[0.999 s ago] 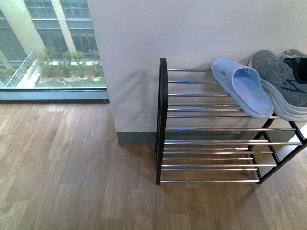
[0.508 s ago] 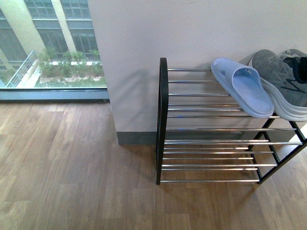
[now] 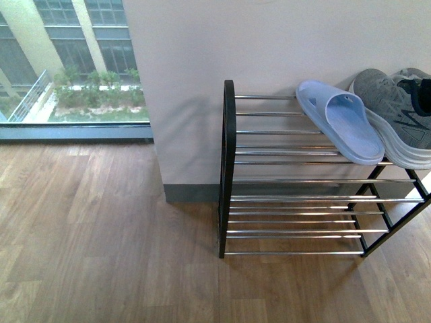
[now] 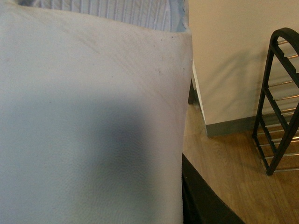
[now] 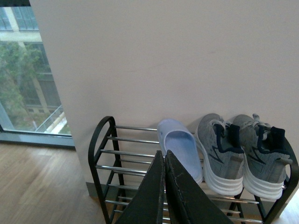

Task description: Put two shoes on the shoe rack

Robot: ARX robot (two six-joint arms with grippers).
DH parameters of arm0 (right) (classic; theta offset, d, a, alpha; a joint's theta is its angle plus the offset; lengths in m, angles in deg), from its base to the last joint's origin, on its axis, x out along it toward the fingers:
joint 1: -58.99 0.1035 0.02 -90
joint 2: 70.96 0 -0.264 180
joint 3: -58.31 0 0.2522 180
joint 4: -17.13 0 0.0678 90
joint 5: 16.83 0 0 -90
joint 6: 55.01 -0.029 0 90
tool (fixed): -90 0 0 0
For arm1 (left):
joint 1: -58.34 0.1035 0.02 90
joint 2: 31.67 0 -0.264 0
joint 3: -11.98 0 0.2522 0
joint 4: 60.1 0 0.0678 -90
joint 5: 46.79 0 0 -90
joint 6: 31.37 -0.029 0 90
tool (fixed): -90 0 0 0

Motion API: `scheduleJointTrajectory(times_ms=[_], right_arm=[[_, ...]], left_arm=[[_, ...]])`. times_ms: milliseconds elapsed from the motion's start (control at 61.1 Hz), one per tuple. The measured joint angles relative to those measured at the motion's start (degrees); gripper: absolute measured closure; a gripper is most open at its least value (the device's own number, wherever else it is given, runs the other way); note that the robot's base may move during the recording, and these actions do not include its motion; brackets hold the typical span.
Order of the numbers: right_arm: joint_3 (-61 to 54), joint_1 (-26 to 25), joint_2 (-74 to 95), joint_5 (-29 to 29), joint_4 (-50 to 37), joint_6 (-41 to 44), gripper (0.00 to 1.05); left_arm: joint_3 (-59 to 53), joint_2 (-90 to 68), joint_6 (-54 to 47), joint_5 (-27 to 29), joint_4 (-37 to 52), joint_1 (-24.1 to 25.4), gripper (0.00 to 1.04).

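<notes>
Two gray knit sneakers with white soles and navy lining stand side by side on the top tier of the shoe rack, at its right end; in the right wrist view I see one and the other. The front view shows one gray sneaker on the rack, cut by the frame edge. My right gripper is shut and empty, held back from the rack. My left gripper is shut; its jaws are hidden behind a pale cushion-like surface, with only a dark edge showing.
A pale blue slide sandal lies on the top tier left of the sneakers, also seen in the right wrist view. The rack stands against a white wall on a wooden floor. A window is at the left.
The front view has shifted very slightly; the rack sits a touch higher in the frame. Nothing else has visibly moved.
</notes>
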Motion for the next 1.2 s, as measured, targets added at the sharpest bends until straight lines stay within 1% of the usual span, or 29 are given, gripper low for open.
scheduleJointTrajectory(times_ms=[409, 508, 541, 934, 950, 999, 1015, 1081, 1097, 1196], right_arm=[[0.0, 0.1, -5.7, 0.0, 5.7, 0.0, 1.03], [0.0, 0.1, -12.1, -0.2, 14.1, 0.0, 1.03], [0.0, 0.1, -13.8, -0.2, 15.2, 0.0, 1.03], [0.0, 0.1, -15.5, -0.2, 15.7, 0.0, 1.03], [0.0, 0.1, -15.5, -0.2, 15.7, 0.0, 1.02], [0.0, 0.1, -15.5, -0.2, 15.7, 0.0, 0.91], [0.0, 0.1, -15.5, -0.2, 15.7, 0.0, 0.86], [0.0, 0.1, -15.5, -0.2, 15.7, 0.0, 0.72], [0.0, 0.1, -15.5, -0.2, 15.7, 0.0, 0.67], [0.0, 0.1, -15.5, -0.1, 15.7, 0.0, 0.44]], left_arm=[[0.0, 0.0, 0.0, 0.0, 0.0, 0.0, 1.03], [0.0, 0.0, 0.0, 0.0, 0.0, 0.0, 1.03], [0.0, 0.0, 0.0, 0.0, 0.0, 0.0, 1.03], [0.0, 0.0, 0.0, 0.0, 0.0, 0.0, 1.03], [0.0, 0.0, 0.0, 0.0, 0.0, 0.0, 1.03], [0.0, 0.0, 0.0, 0.0, 0.0, 0.0, 1.03], [0.0, 0.0, 0.0, 0.0, 0.0, 0.0, 1.03], [0.0, 0.0, 0.0, 0.0, 0.0, 0.0, 1.03], [0.0, 0.0, 0.0, 0.0, 0.0, 0.0, 1.03], [0.0, 0.0, 0.0, 0.0, 0.0, 0.0, 1.03]])
